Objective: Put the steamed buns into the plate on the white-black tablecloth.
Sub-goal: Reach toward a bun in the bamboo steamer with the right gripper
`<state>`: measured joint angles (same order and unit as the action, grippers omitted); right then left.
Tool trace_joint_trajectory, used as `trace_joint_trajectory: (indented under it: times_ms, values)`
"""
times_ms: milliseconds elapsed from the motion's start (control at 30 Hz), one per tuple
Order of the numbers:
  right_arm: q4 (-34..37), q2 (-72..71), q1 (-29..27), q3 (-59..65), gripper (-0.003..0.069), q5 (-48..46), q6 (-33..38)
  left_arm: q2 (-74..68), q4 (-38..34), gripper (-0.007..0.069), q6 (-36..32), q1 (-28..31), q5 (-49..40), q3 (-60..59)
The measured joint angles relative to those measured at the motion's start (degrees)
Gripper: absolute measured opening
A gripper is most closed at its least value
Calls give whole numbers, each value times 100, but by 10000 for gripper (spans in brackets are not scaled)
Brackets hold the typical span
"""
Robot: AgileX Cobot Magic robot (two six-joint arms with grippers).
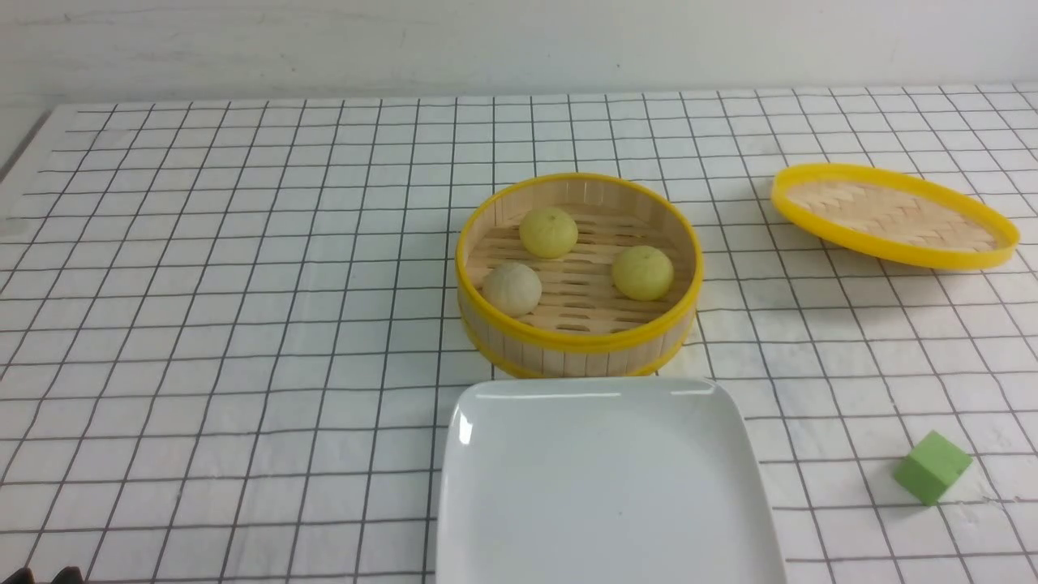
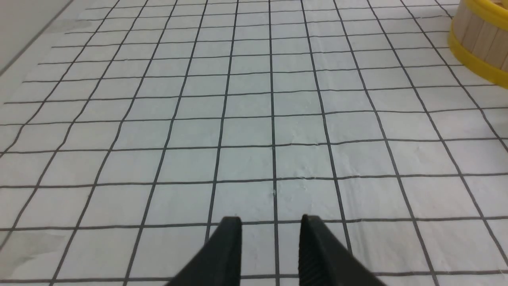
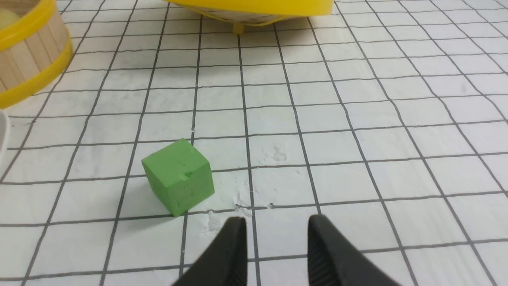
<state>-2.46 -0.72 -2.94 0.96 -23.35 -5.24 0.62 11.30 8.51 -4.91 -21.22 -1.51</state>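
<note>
- The left hand [image 2: 270,218] stands with its two fingers parted, nothing between them but a view of the white-black tablecloth [image 2: 246,163].
- The right hand [image 3: 278,218] is likewise parted and holds nothing; near it on the cloth sits a green cube [image 3: 178,176].
- I judge the task to be at its start: no bun is on the plate, so the step in hand is reaching for the first one.
- The next move calls for bringing one hand over the bamboo steamer basket [image 1: 577,341], lowering it around a single bun, closing gently and lifting clear of the rim. The buns look soft, so a hard squeeze might dent them.
- The square white plate [image 1: 608,487] lies just on the robot's side of the basket, bare in the part that shows; its near edge is cut off in the front view. The carry should be short.
- The basket is uncovered and holds three steamed buns: a pale yellow bun [image 1: 549,233] toward the back, another yellow bun [image 1: 642,273] on the right, and an off-white bun [image 1: 512,289] at the left, close to the wall.
- Farther right, well apart from the basket, the woven lid [image 1: 892,215] rests on the tablecloth.
</note>
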Motion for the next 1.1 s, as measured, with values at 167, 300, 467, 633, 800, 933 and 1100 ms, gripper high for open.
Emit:
trace_joint_trajectory:
  times_ms: [167,300,467,633,800,933,1100]
  values:
    - [0,0,0,0,242,0,0,0,0,241,0,0,0,0]
    - [-17,0,0,0,242,0,0,0,0,241,0,0,0,0]
    - [136,0,0,30,242,208,-401,0,-533,241,488,0,143,-6]
    - [2061,0,0,45,242,338,-2317,0,-2588,241,2288,0,502,-10]
    - [2772,0,0,45,242,395,-3086,0,-3849,241,3328,0,686,-10]
    - [2830,0,0,-36,207,700,-3101,0,-4166,221,3448,0,1007,-3]
    - [1945,297,0,-1395,13,373,-1950,-26,-4025,76,2760,0,290,845]
